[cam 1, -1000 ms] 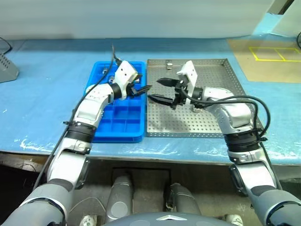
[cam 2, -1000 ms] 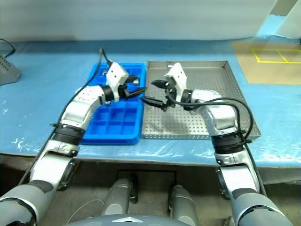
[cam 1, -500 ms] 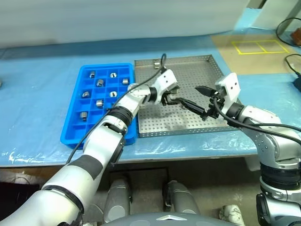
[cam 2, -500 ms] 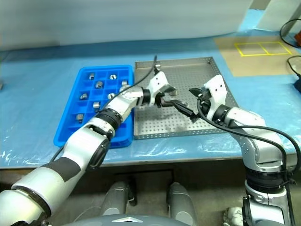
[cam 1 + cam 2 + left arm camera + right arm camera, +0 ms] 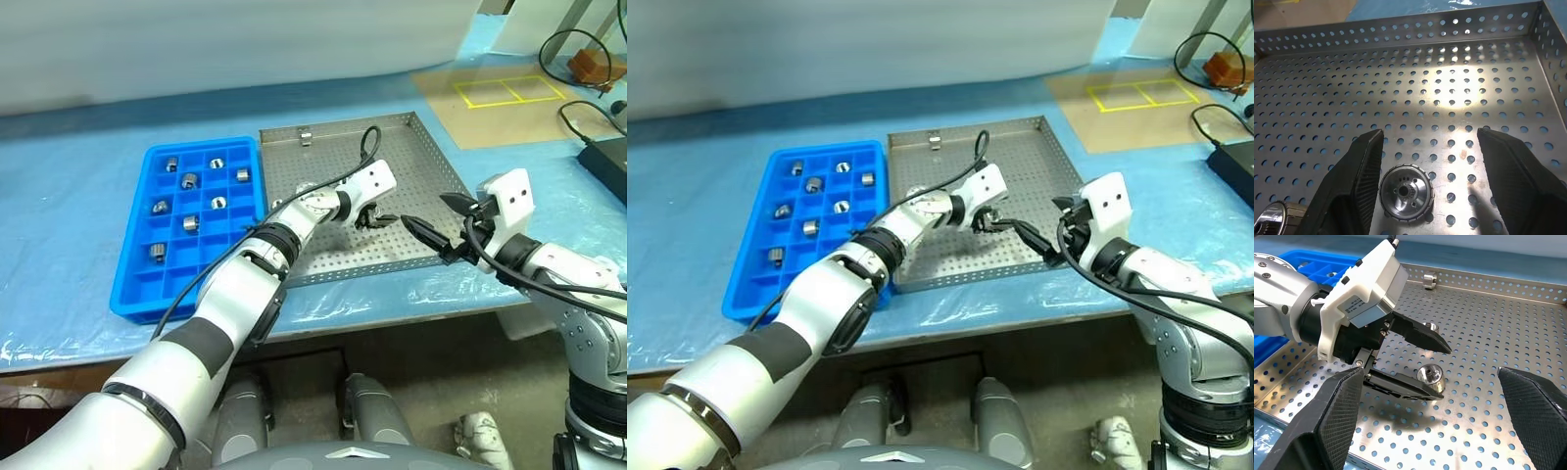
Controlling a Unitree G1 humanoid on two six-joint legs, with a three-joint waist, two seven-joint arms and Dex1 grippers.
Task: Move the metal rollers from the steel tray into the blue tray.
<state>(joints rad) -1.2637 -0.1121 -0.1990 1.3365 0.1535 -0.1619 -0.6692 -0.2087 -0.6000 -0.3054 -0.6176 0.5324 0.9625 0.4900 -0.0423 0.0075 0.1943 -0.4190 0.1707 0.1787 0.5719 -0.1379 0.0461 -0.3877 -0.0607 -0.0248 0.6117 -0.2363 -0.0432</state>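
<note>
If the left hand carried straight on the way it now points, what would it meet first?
Most likely the metal roller lying between its open fingers on the steel tray; depth is hard to judge.

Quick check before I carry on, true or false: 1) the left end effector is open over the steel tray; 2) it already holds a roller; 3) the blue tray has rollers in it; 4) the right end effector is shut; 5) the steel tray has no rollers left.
1) True. The left end effector is open over the steel tray.
2) False. A roller sits on the tray floor between its fingers, not gripped.
3) True. The blue tray has several rollers in its compartments, such as one.
4) False. The right end effector is wide open, holding nothing.
5) False. Besides the roller between the fingers, another lies by the rim.
</note>
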